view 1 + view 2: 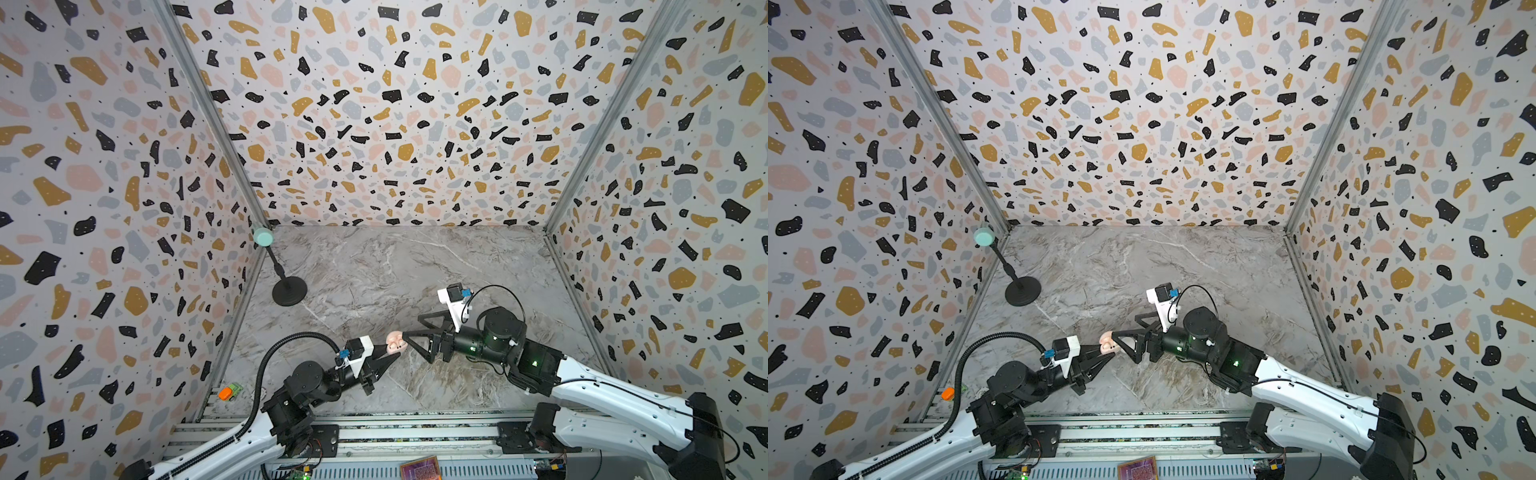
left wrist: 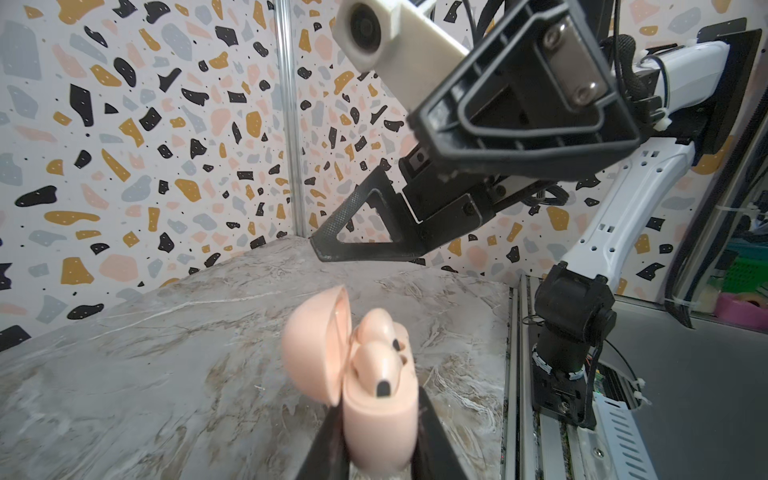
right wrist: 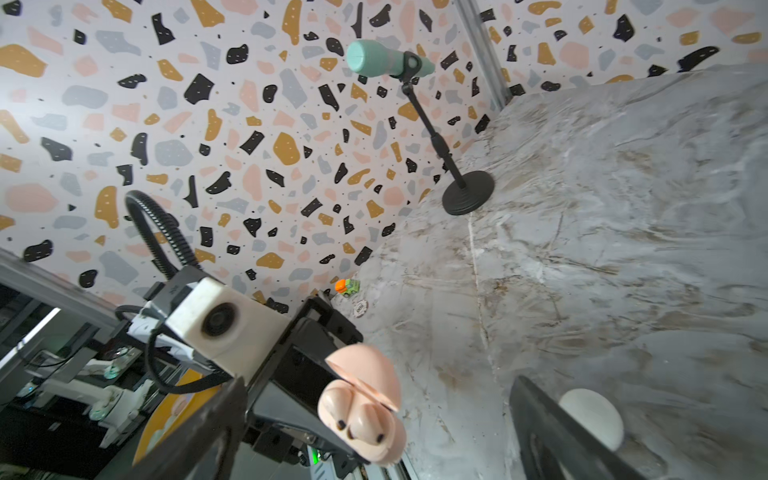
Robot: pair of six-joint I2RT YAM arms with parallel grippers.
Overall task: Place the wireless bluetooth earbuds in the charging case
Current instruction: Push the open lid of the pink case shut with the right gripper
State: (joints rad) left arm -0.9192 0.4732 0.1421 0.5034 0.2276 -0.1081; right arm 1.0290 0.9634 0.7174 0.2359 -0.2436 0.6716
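left wrist: left jaws grip case [image 2: 380, 432] with two earbuds [image 2: 374, 365] seated; right jaws parted.

Marble tabletop [image 1: 415, 266] rear and right left unobstructed; back-left corner blocked by microphone stand [image 1: 289, 291]; front centre by held charging case [image 1: 394, 343].

bright, even light, faint shadows; edges bow, and wrist views blur up close.

Earbuds [image 2: 376, 365] sit in case [image 2: 380, 419], between jaws of left gripper [image 1: 392, 351], above table [image 1: 415, 270] front centre; microphone stand [image 1: 276, 266] rear left; toy car [image 1: 230, 391] front left.
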